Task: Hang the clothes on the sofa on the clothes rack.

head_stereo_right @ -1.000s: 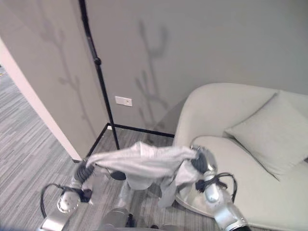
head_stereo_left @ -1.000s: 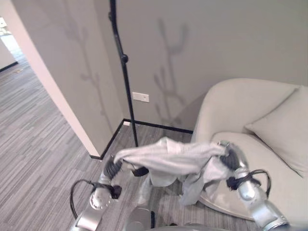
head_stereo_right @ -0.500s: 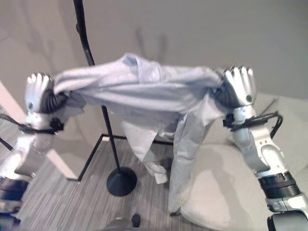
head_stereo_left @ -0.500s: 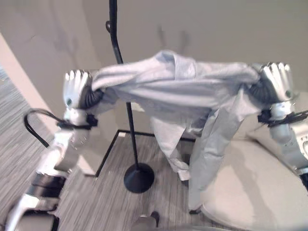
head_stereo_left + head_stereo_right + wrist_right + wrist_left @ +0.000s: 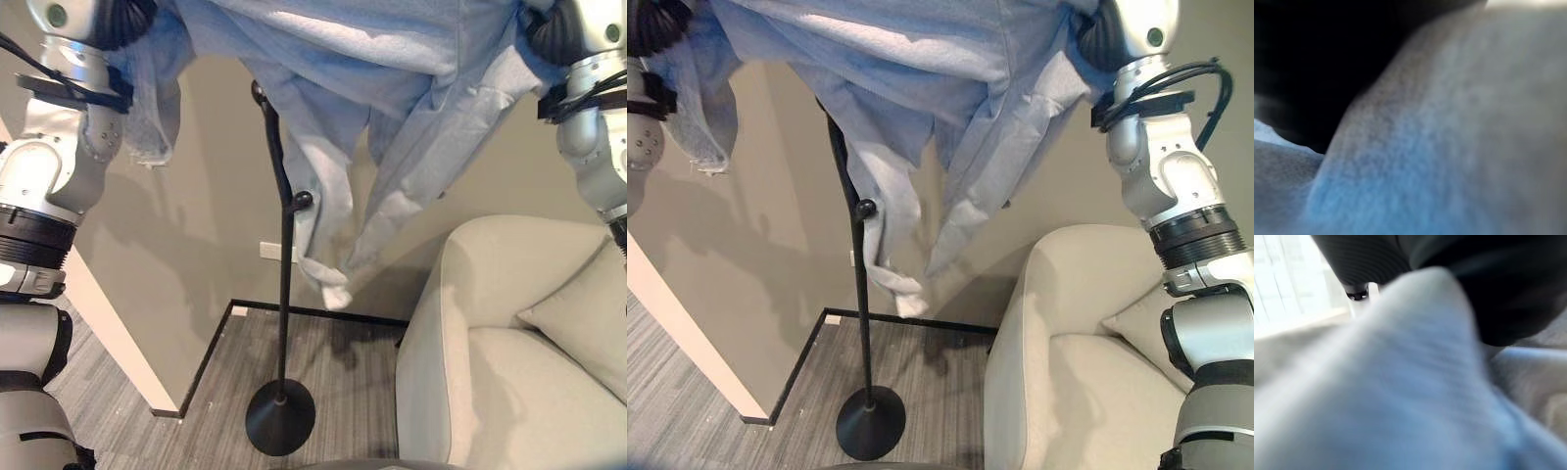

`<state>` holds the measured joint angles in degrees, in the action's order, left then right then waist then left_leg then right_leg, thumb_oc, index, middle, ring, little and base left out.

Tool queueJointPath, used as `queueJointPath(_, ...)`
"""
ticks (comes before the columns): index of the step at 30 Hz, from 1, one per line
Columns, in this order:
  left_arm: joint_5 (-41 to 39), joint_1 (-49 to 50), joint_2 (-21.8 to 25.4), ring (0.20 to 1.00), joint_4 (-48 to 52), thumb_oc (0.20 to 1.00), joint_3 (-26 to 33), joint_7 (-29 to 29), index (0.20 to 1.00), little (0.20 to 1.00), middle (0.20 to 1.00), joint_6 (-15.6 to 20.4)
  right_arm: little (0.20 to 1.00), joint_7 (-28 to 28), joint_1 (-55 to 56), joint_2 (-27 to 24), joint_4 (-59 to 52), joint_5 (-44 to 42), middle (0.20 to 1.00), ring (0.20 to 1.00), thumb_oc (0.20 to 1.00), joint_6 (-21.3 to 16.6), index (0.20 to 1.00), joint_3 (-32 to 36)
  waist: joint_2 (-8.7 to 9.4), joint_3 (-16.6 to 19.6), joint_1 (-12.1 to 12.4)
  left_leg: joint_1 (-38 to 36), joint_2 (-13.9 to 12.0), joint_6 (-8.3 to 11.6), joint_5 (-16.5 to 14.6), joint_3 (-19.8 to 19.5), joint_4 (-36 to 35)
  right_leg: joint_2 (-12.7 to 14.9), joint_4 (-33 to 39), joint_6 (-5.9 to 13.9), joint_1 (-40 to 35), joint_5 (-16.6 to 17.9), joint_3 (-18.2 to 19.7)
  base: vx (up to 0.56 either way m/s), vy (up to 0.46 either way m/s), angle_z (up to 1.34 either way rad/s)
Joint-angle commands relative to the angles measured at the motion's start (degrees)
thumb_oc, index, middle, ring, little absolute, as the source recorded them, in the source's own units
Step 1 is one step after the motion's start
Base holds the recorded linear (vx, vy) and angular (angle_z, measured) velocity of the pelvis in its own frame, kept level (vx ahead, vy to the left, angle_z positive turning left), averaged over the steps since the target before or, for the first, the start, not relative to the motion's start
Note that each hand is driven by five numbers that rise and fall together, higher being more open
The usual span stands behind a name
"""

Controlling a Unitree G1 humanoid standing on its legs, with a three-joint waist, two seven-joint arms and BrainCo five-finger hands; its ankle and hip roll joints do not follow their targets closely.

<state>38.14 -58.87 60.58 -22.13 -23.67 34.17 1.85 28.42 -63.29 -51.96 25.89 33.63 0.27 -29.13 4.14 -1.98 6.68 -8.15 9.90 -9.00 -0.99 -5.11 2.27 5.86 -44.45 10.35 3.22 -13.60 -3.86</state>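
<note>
Left hand (image 5: 98,15) and right hand (image 5: 1132,24) raised high, each bunched into an end of the pale garment (image 5: 372,59); finger closure impossible to tell. Garment off the sofa (image 5: 509,294), spread above the rack (image 5: 284,294), sleeves dangling beside its pole. Lifting done; draping onto a hook and letting go left.
</note>
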Motion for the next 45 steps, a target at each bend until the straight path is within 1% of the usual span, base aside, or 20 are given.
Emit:
queueJointPath(1, -2.3, 1.8, 1.4, 0.2, -5.7, 0.2, 1.5, 0.1, 0.2, 0.2, 0.2, -3.4, 0.2, 0.4, -2.3, -3.6, 6.7, -2.5, 0.2, 0.2, 0.2, 3.1, 0.2, -1.6, 0.56, 1.3, -0.2, 1.2, -4.7, 5.05, -0.2, -1.8, -4.8, -0.7, 22.3, -2.86, -0.5, 11.2, -0.9, 0.06, -0.056, 0.27)
queueJointPath(4, -3.6, 2.6, 0.4, 0.2, -7.6, 0.2, 1.7, -0.4, 0.2, 0.2, 0.2, -3.7, 0.2, -0.8, -2.1, -1.8, 7.3, -3.6, 0.2, 0.2, 0.2, 2.8, 0.2, -1.0, 1.06, 1.6, -0.2, 2.1, -4.5, 5.13, -0.6, -2.1, -3.9, -1.1, 31.3, -3.03, -3.7, 11.5, -0.9, 0.06, -0.05, 0.26)
queueJointPath(8, -3.8, 12.4, -2.0, 0.2, -4.9, 0.2, 7.8, -1.0, 0.2, 0.2, 0.2, -2.4, 0.2, -3.5, 3.6, -0.8, 5.2, -3.7, 0.2, 0.2, 0.2, 1.1, 0.2, -1.1, 1.7, 4.5, 1.6, 2.1, -5.2, 5.99, -0.7, -1.9, -5.8, -2.3, 39.0, -3.58, -8.1, 11.2, -1.0, 0.1, -0.036, -0.01)
queueJointPath(20, -4.8, 32.1, -12.7, 0.2, 2.5, 0.2, 18.3, -0.8, 0.2, 0.2, 0.2, -1.8, 0.2, -5.1, 23.8, 3.8, 3.5, -2.4, 0.2, 0.2, 0.2, 0.2, 0.2, 7.4, 1.89, 4.7, 1.9, 2.8, -5.5, 6.38, -0.2, -3.9, -6.7, -2.5, 41.1, -4.36, -8.9, 11.3, -1.6, 0.01, -0.013, 0.11)
queueJointPath(22, -5.1, 40.8, -18.8, 0.2, 1.9, 0.2, 20.0, -0.8, 0.2, 0.2, 0.2, -1.4, 0.2, -5.2, 33.8, 9.3, 1.0, -2.1, 0.2, 0.2, 0.2, -0.8, 0.2, 11.4, 1.84, 4.1, 1.6, 2.7, -5.5, 6.11, -0.4, -4.0, -6.7, -2.5, 40.5, -4.54, -8.7, 10.9, -1.5, -0.02, 0.011, 0.0)
queueJointPath(24, -5.3, 42.5, -20.2, 0.2, 0.9, 0.2, 19.7, -0.7, 0.2, 0.2, 0.2, -1.4, 0.2, -5.2, 36.1, 10.9, 0.0, -2.0, 0.2, 0.2, 0.2, -0.9, 0.2, 12.2, 1.81, 4.2, 1.5, 2.5, -5.5, 6.04, -0.5, -3.9, -6.8, -2.5, 40.2, -4.56, -8.7, 10.8, -1.4, 0.0, 0.0, 0.0)
queueJointPath(28, -9.4, 47.5, -27.7, 0.2, -3.9, 0.2, 16.9, -0.6, 0.2, 0.2, 0.2, -0.5, 0.2, -3.3, 42.3, 20.0, -2.1, -5.3, 0.2, 0.2, 0.2, -2.1, 0.2, 13.8, 1.46, 3.8, 0.9, 2.1, -5.5, 5.57, -0.6, -3.6, -6.7, -2.3, 39.1, -4.54, -8.2, 10.6, -0.9, -0.01, 0.026, -0.03)
queueJointPath(30, -15.0, 49.2, -32.9, 0.2, -5.7, 0.2, 15.5, -0.7, 0.2, 0.2, 0.2, 0.6, 0.2, -2.6, 44.2, 24.7, -3.3, -8.1, 0.2, 0.2, 0.2, -2.8, 0.2, 13.1, 1.16, 3.4, 0.5, 2.0, -5.4, 5.24, -0.7, -3.4, -6.6, -2.4, 38.0, -4.55, -7.6, 10.4, -0.5, -0.05, 0.057, -0.06)
queueJointPath(31, -24.0, 50.4, -37.9, 0.2, -6.3, 0.2, 14.1, -1.6, 0.2, 0.2, 0.2, 2.6, 0.2, -2.3, 45.3, 29.3, -3.6, -12.8, 0.2, 0.2, 0.2, -3.5, 0.2, 12.0, 0.76, 2.9, 0.0, 1.9, -5.3, 4.91, -0.6, -3.1, -6.5, -2.3, 37.0, -4.51, -7.1, 10.4, -0.1, -0.05, 0.053, -0.11)
queueJointPath(32, -24.1, 50.4, -37.9, 0.2, -6.3, 0.2, 14.1, -1.6, 0.2, 0.2, 0.2, 2.6, 0.2, -2.3, 45.3, 29.3, -3.6, -12.8, 0.2, 0.2, 0.2, -3.5, 0.2, 12.0, 0.76, 2.9, 0.0, 1.9, -5.3, 4.91, -0.6, -3.1, -6.5, -2.3, 37.0, -4.51, -7.1, 10.4, -0.1, -0.07, 0.08, -0.17)
queueJointPath(33, -33.6, 51.3, -42.4, 0.2, -5.9, 0.2, 12.4, -3.3, 0.2, 0.2, 0.2, 4.7, 0.2, -2.8, 46.5, 34.0, -3.5, -19.3, 0.2, 0.2, 0.2, -4.7, 0.2, 10.1, 0.27, 2.3, -0.6, 1.9, -5.2, 4.62, -0.5, -2.8, -6.3, -2.2, 35.7, -4.47, -6.3, 10.7, 0.1, -0.04, 0.043, -0.14)
queueJointPath(34, -33.6, 51.3, -42.4, 0.2, -5.9, 0.2, 12.4, -3.3, 0.2, 0.2, 0.2, 4.7, 0.2, -2.8, 46.5, 34.0, -3.5, -19.3, 0.2, 0.2, 0.2, -4.7, 0.2, 10.1, 0.27, 2.3, -0.6, 1.9, -5.2, 4.62, -0.5, -2.8, -6.3, -2.2, 35.7, -4.47, -6.2, 10.7, 0.1, -0.05, 0.072, -0.21)
queueJointPath(35, -43.4, 51.7, -45.7, 0.2, -4.7, 0.2, 10.1, -6.3, 0.2, 0.2, 0.2, 6.5, 0.2, -4.9, 48.1, 38.0, -3.9, -26.0, 0.2, 0.2, 0.2, -5.7, 0.2, 7.3, -0.06, 1.8, -1.2, 1.4, -5.1, 4.39, -0.8, -2.7, -6.4, -2.2, 34.6, -4.37, -6.0, 10.4, 0.3, -0.01, 0.029, -0.25)
queueJointPath(36, -43.4, 51.7, -45.7, 0.2, -4.7, 0.2, 10.1, -6.3, 0.2, 0.2, 0.2, 6.5, 0.2, -4.9, 48.1, 38.0, -3.9, -26.0, 0.2, 0.2, 0.2, -5.7, 0.2, 7.3, -0.06, 1.8, -1.2, 1.4, -5.1, 4.39, -0.8, -2.7, -6.4, -2.2, 34.6, -4.37, -6.0, 10.4, 0.3, -0.03, 0.046, -0.15)
queueJointPath(38, -61.0, 52.4, -49.5, 0.2, -1.9, 0.2, 6.6, -10.9, 0.2, 0.2, 0.2, 9.2, 0.2, -8.6, 49.9, 43.0, -5.3, -39.2, 0.2, 0.2, 0.2, -7.0, 0.2, 3.0, -0.48, 1.4, -1.7, 1.4, -4.8, 4.1, -0.5, -2.5, -6.3, -2.1, 33.5, -4.26, -5.4, 11.0, 0.5, -0.04, 0.047, 0.31)
queueJointPath(40, -62.9, 52.9, -49.5, 0.2, 0.0, 0.2, 5.1, -11.6, 0.2, 0.2, 0.2, 9.5, 0.2, -10.0, 50.1, 43.6, -5.4, -42.0, 0.2, 0.2, 0.2, -7.5, 0.2, 1.3, -0.52, 1.3, -1.7, 1.3, -4.7, 4.06, -0.5, -2.5, -6.3, -2.0, 33.3, -4.21, -5.3, 11.1, 0.5, -0.02, 0.026, 0.01)
queueJointPath(41, -65.1, 52.8, -49.5, 0.395, 0.8, 0.395, 3.6, -12.4, 0.395, 0.395, 0.395, 9.6, 0.219, -11.2, 49.8, 44.7, -5.1, -46.8, 0.219, 0.219, 0.219, -8.2, 0.219, 0.5, -0.53, 1.2, -1.8, 1.3, -4.7, 4.06, -0.5, -2.4, -6.2, -2.0, 33.1, -4.14, -5.2, 11.4, 0.6, -0.04, 0.023, -0.13)
queueJointPath(42, -68.5, 52.4, -49.6, 1.0, 1.6, 1.0, 1.8, -13.8, 1.0, 1.0, 1.0, 9.0, 0.846, -12.6, 49.4, 45.6, -6.4, -53.1, 0.846, 0.846, 0.846, -8.7, 0.846, -1.3, -0.57, 1.1, -1.8, 1.3, -4.6, 4.03, -0.4, -2.2, -6.2, -1.9, 32.8, -4.03, -5.0, 11.7, 0.6, -0.04, 0.027, -0.13)
queueJointPath(43, -69.0, 52.4, -49.4, 1.0, 2.4, 1.0, 1.6, -14.3, 1.0, 1.0, 1.0, 8.5, 1.0, -13.4, 49.3, 45.4, -7.2, -54.6, 1.0, 1.0, 1.0, -8.7, 1.0, -1.7, -0.57, 1.1, -1.8, 1.3, -4.5, 3.99, -0.4, -2.2, -6.2, -1.8, 32.8, -3.93, -5.0, 12.0, 0.7, -0.03, 0.023, -0.05)
queueJointPath(45, -68.6, 52.5, -48.6, 1.0, 3.1, 1.0, 1.4, -15.0, 1.0, 1.0, 1.0, 8.0, 1.0, -14.4, 49.0, 44.2, -8.7, -54.7, 1.0, 1.0, 1.0, -8.7, 1.0, -1.9, -0.59, 1.2, -1.8, 1.2, -4.5, 4.03, -0.5, -2.0, -6.2, -1.7, 32.8, -3.82, -4.9, 12.2, 0.7, -0.01, 0.011, 0.08)
